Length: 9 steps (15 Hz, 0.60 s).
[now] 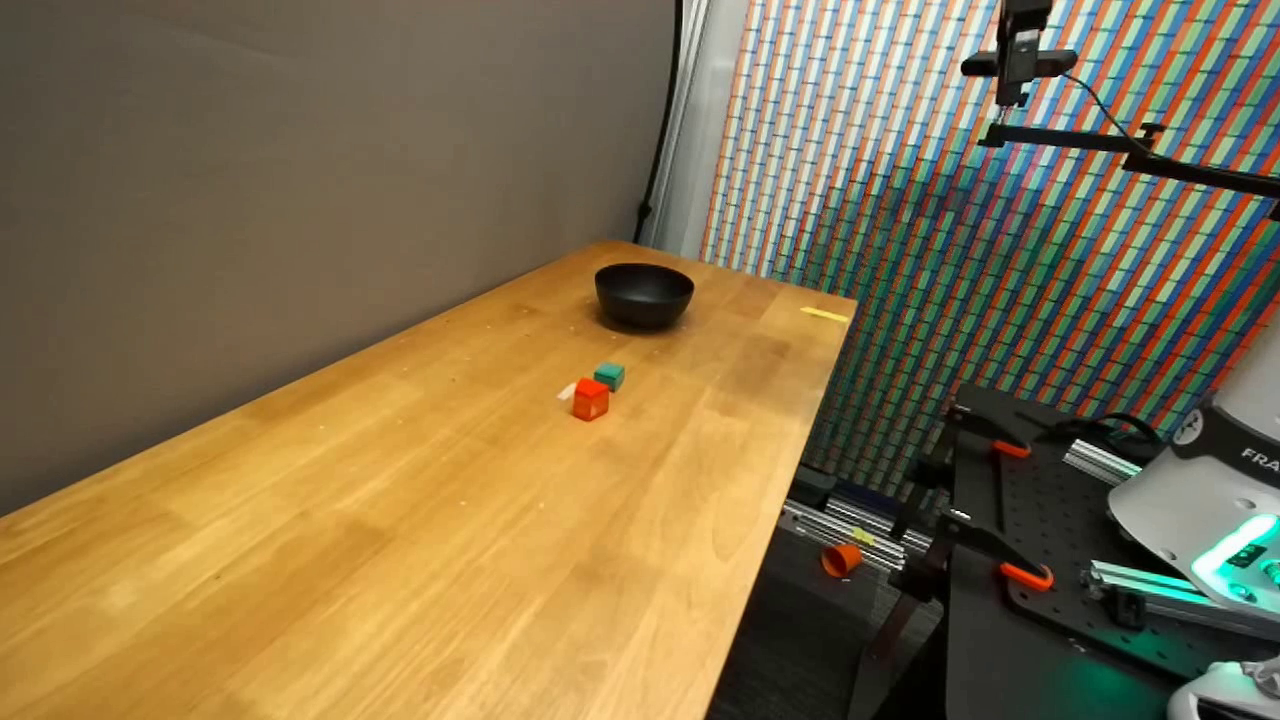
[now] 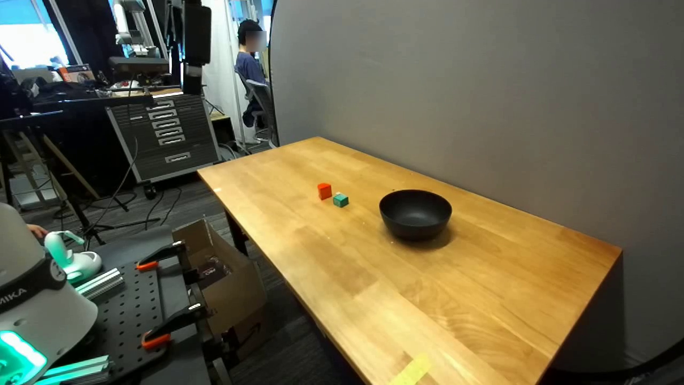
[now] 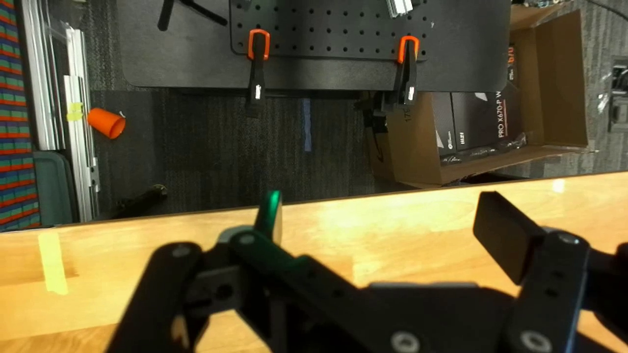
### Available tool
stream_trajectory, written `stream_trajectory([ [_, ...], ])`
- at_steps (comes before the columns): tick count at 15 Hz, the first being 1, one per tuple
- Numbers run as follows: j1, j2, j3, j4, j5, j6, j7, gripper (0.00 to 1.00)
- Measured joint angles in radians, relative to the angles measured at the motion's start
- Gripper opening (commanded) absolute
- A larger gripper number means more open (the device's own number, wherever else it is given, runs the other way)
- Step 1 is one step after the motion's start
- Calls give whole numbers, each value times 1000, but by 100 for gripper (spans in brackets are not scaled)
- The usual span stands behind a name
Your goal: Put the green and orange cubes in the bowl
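Pincer (image 3: 379, 223) spread wide — orange cube (image 2: 325, 191) beside green cube (image 2: 341, 200) — bowl (image 2: 415, 216) apart.

A robotics lab, by its fittings: beside the long light-brown wooden table (image 2: 481, 289), a white robot base (image 2: 53, 310) sits on a black perforated plate (image 2: 131, 299) edged with orange-tipped black clamps (image 2: 179, 320); past the table stands a grey metal drawer cabinet (image 2: 155, 147).

In an exterior view I've got the bowl (image 2: 416, 216) on the table (image 2: 481, 299), one cube (image 2: 340, 200) to its left. Other cube (image 2: 324, 191) just left of that one.
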Motion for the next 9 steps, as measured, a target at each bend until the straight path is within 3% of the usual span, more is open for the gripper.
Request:
stream_trajectory([
  [4, -4, 77, 55, -62, -4, 296, 91, 100],
  [9, 2, 352, 127, -110, -3, 671, 139, 100],
])
